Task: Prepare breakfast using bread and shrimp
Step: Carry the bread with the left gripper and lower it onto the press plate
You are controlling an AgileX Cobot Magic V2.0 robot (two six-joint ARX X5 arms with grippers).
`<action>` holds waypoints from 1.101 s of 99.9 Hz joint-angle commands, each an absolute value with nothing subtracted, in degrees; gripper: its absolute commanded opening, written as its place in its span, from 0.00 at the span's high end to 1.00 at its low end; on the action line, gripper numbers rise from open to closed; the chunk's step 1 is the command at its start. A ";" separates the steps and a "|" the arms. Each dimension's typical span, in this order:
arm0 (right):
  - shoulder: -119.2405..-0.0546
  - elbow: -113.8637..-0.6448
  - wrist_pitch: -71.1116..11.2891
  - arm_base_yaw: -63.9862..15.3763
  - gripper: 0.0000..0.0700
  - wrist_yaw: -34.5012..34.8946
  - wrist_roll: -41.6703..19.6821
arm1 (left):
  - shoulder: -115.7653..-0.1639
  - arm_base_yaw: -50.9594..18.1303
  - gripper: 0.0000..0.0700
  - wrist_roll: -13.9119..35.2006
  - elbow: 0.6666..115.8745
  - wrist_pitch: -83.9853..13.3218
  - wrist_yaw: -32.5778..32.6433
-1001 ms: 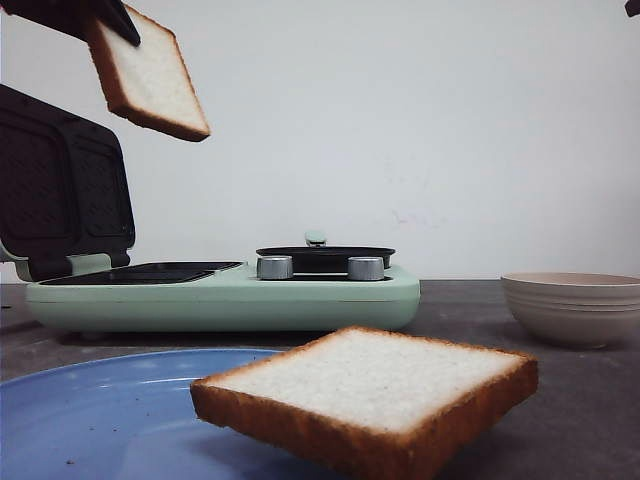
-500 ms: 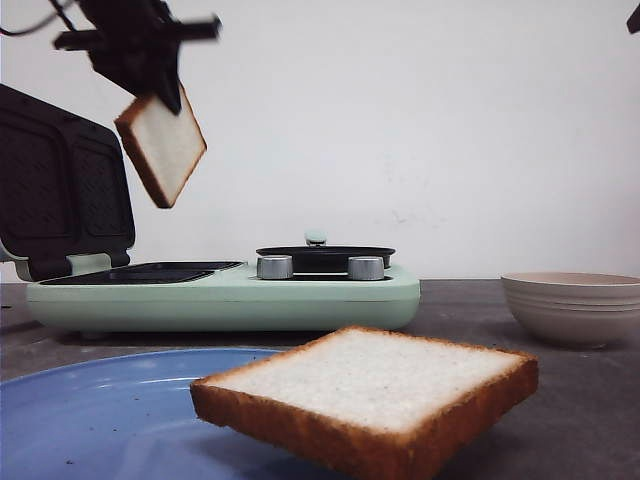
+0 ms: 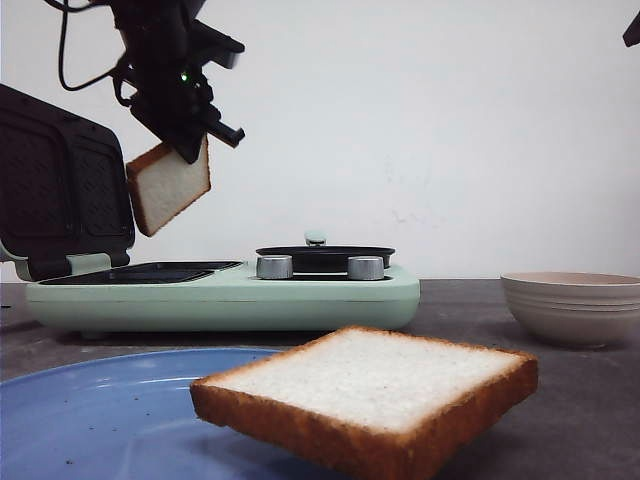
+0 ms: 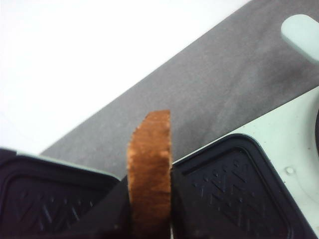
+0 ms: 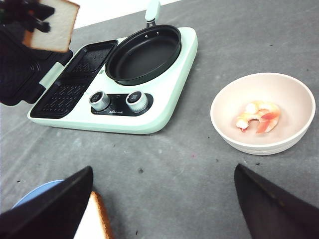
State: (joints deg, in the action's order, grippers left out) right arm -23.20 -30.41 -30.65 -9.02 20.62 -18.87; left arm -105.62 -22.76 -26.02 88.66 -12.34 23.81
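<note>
My left gripper is shut on a bread slice and holds it on edge in the air above the open black grill plates of the mint-green breakfast maker. In the left wrist view the slice's brown crust sits clamped between the fingers. It also shows in the right wrist view. A second bread slice lies on the blue plate. The shrimp lie in the beige bowl. My right gripper is open and empty, high above the table.
The maker's lid stands open at the left. A round black pan sits on the maker's right half, with two silver knobs in front. The beige bowl stands at the right on the grey table.
My left gripper has carried the bread slice down and to the right, turning it more on edge, closer to the open grill plates. The right arm has come down slightly.
</note>
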 commanded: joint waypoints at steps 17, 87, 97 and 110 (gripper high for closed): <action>-23.53 -30.98 -30.28 -9.26 0.22 19.03 -17.93 | -110.04 -23.66 1.00 -37.50 89.95 -10.66 22.35; -23.53 -30.98 -30.55 -9.26 0.22 19.03 -17.50 | -113.14 -20.45 1.00 -52.51 89.93 -9.69 16.29; -23.53 -30.98 -30.55 -9.26 0.22 19.03 -17.52 | -113.30 -19.62 1.00 -52.47 89.93 -11.00 15.33; -23.55 -30.98 -30.48 -9.26 0.22 19.00 -17.34 | -113.30 -19.05 1.00 -51.31 89.93 -13.58 10.74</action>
State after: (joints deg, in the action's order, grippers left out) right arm -23.24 -30.41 -30.92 -9.02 19.27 -18.20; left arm -112.12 -19.11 -51.70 88.66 -12.51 13.30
